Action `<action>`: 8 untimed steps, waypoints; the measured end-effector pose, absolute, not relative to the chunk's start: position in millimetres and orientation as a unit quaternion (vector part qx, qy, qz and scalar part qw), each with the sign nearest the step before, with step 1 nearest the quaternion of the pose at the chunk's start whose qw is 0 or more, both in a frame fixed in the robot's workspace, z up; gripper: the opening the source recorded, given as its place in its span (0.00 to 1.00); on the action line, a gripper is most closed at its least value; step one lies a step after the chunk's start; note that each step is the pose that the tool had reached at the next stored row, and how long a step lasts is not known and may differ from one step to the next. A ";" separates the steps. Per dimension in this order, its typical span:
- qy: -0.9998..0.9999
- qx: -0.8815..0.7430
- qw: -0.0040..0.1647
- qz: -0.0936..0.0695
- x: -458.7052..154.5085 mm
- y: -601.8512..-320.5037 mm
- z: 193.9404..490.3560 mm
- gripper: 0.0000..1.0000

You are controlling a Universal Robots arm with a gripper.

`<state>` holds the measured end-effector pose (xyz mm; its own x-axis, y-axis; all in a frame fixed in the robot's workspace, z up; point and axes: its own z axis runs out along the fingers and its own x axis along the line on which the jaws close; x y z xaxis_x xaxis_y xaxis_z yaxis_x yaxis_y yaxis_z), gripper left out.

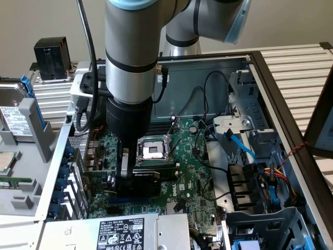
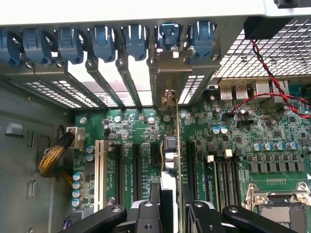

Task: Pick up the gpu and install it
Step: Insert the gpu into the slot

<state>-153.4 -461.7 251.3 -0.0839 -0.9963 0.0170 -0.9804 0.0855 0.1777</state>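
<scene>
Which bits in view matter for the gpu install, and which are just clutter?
In the job:
gpu, held in the gripper
motherboard right under it

Lying about:
hard drive, at the exterior view's left
power supply
blue cable
CPU socket, unused here

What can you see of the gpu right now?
The gpu is a short card with a black cooler cover, pale lettering and a metal end bracket. It stands upright on edge, clamped in the gripper over the motherboard slots, with its bracket at the rear openings of the case. I cannot tell whether it is fully seated.
</scene>
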 end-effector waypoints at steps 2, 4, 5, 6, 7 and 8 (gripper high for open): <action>-0.734 0.674 0.067 -0.060 -153.8 -461.7 251.3 0.27; -0.734 0.673 0.067 -0.060 -154.1 -461.7 251.2 0.27; -0.734 0.673 0.067 -0.060 -154.2 -461.7 251.2 0.27; -0.734 0.673 0.067 -0.060 -154.3 -461.7 251.2 0.27; -0.734 0.673 0.068 -0.060 -154.4 -461.7 251.2 0.27; -0.734 0.673 0.068 -0.060 -154.4 -461.8 251.0 0.27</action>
